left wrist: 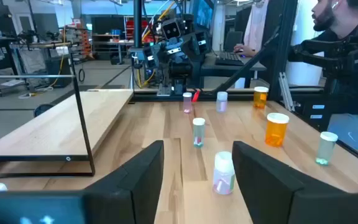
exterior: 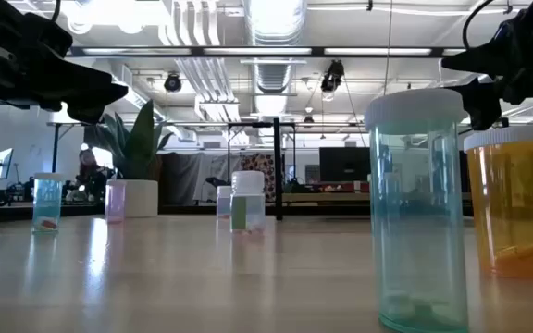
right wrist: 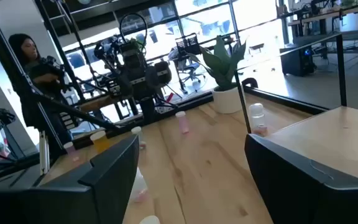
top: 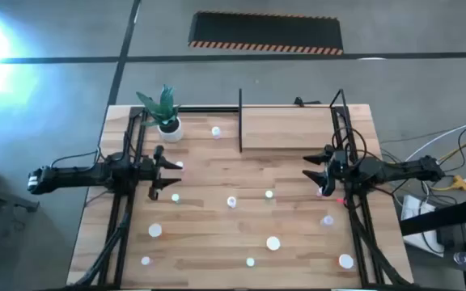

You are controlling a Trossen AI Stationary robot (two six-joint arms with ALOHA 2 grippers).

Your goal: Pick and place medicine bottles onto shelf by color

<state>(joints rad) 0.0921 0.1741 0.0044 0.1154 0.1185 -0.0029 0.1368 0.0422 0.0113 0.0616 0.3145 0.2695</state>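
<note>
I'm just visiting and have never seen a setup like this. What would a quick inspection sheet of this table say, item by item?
Surface: light wooden table, no spills seen.
Job's things: small capped bottles scattered over the table; shelf at the far edge, its board bare.
Clutter: potted plant near the far left corner.
Grippers: left gripper open above the left side, holding nothing; right gripper open above the right side, holding nothing.
Cables: loose bundle on the floor right of the table.
Surroundings: grey floor, striped mat beyond the table; a person seated nearby.
</note>
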